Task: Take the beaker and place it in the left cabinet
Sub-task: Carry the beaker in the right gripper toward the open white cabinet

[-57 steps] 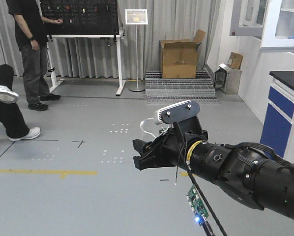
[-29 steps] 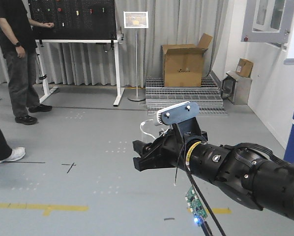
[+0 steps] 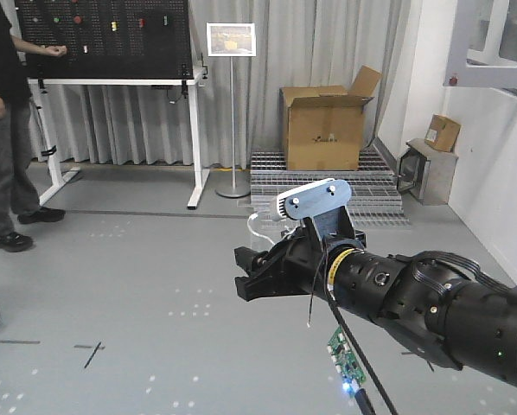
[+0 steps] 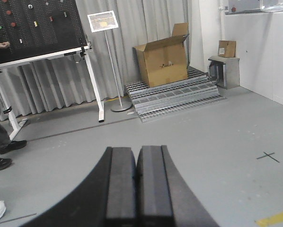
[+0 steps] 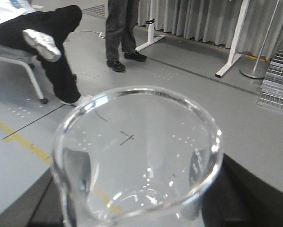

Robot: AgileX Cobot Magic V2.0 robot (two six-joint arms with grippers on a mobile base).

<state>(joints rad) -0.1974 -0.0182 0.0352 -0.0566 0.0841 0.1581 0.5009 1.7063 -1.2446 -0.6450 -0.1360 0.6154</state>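
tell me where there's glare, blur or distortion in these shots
Right wrist view: glints on the rim of the beaker, its near wall blurred; left wrist view: dark fingers slightly soft, background sharp; front view: evenly lit, sharp.

The box sits on the grating, right of the sign stand; the board stands farther left. The beaker sits in the right hand.

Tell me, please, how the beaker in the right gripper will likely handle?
The beaker is clear, thin-looking glass, so probably fragile and slippery in the right gripper. It looks empty, so likely light. Its round wall suggests it would roll if laid sideways.
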